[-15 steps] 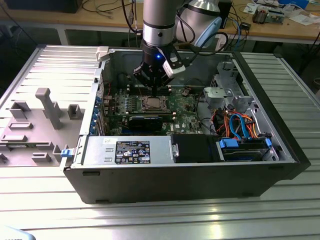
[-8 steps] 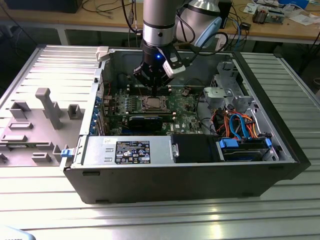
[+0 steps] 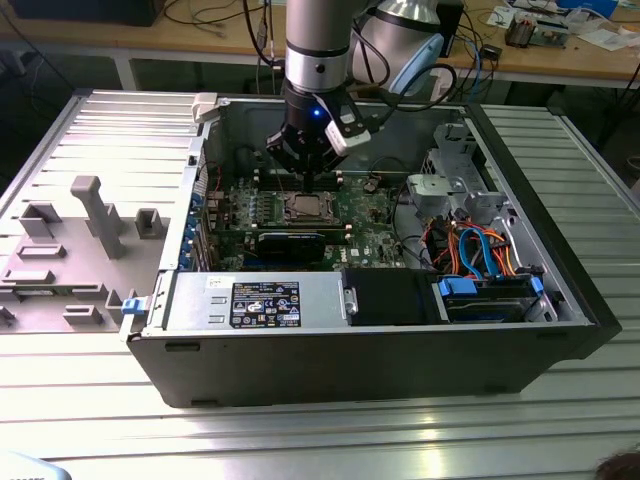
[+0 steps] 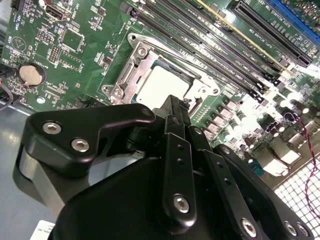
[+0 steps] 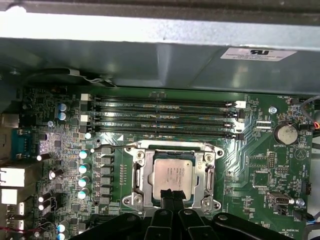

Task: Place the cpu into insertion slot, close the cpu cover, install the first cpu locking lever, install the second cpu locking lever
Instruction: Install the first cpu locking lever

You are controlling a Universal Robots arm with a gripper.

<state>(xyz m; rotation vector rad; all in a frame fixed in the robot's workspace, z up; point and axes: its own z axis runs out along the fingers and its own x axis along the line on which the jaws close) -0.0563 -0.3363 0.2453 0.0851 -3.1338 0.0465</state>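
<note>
First wrist view puts the cpu [image 5: 172,175] already seated in the slot [image 5: 131,177] mid-board, cover [image 5: 210,172] apparently down around it, with the gripper [image 5: 171,195], fingertips pressed together and empty, at its near edge, so a lever step seems in hand, calling for a careful hook.

Open grey metal computer case [image 3: 560,300] lies on ribbed metal table [image 3: 420,430]. Green circuit board [image 3: 375,215] lies flat inside, toward far side. Small dark square socket w/ silvery rim [image 5: 172,175] sits mid-board; flat square silver-topped cpu [image 5: 172,172] lies in it. Black robot gripper [image 3: 303,160] hangs just above socket's far edge. Long dark memory slots [image 5: 160,117] lie beside socket. Round coin battery [image 5: 286,133] is farther off on board. Exterior view's left, outside case: grey plastic fixture tray [image 3: 70,250].
</note>
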